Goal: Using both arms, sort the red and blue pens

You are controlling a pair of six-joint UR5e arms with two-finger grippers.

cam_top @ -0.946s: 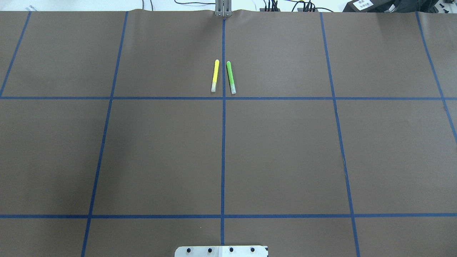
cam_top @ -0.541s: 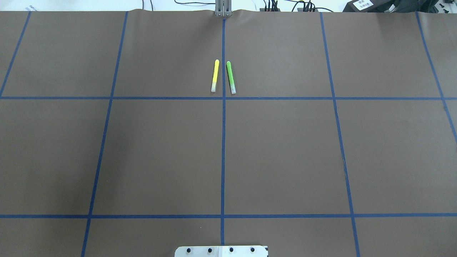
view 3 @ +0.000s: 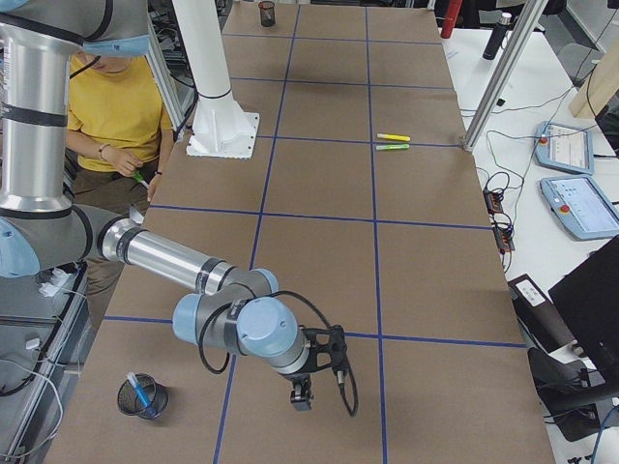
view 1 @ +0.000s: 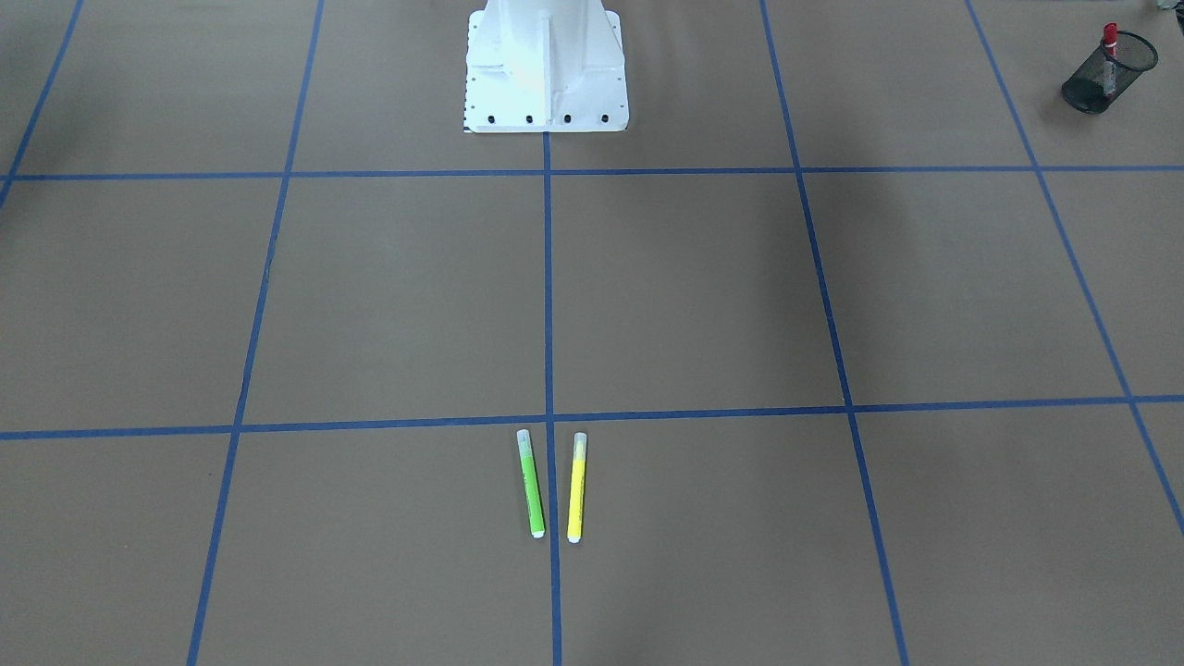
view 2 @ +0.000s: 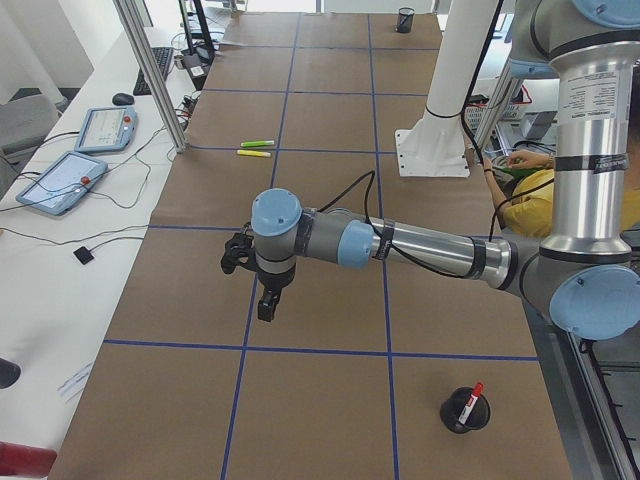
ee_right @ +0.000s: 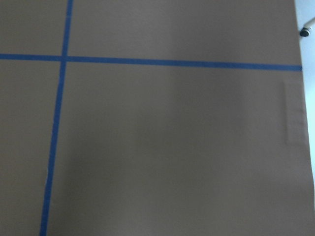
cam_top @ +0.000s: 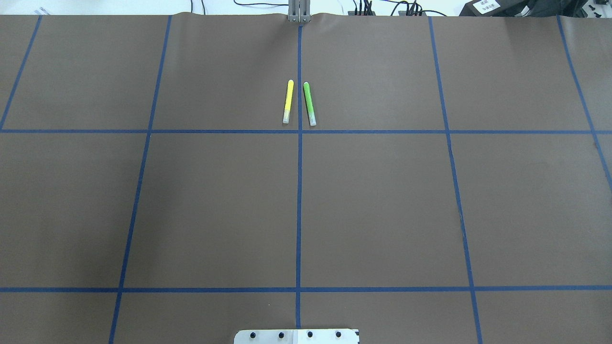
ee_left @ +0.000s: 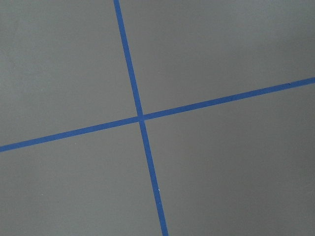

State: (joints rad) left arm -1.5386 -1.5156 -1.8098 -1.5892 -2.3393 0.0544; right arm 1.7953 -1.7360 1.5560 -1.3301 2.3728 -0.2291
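Red pen [view 2: 473, 392] stands tilted in a black mesh cup [view 2: 458, 418] at the table's end on the robot's left, its red cap sticking up over the rim. In the front-facing view this cup sits in the upper right corner. The blue pen [view 3: 137, 386] leans in a second mesh cup [view 3: 145, 402] at the opposite end, on the robot's right, with its pale tip uppermost.

The left gripper [view 2: 266, 312] hangs pointing down over the table [cam_top: 215, 205], beside a blue tape line and well apart from the cup with the red cap. Whether its fingers are parted or closed cannot be told from this side view. The right gripper [view 3: 302, 400] also hangs pointing down near a tape line, in the square next to the blue pen's cup, with a black cable looping beside it. Its state cannot be told either. Each wrist camera shows brown table covering and a crossing of blue tape.

Farther out, a yellow marker [cam_top: 288, 102] and a green marker [cam_top: 309, 103] lie flat side by side near the table's far edge — one on each side of the central tape line, yellow on the robot's left, pale caps toward the robot. The white pedestal [view 1: 546, 65] stands at the middle of the robot's side. A person in a yellow shirt [view 3: 111, 97] sits just beyond that edge.
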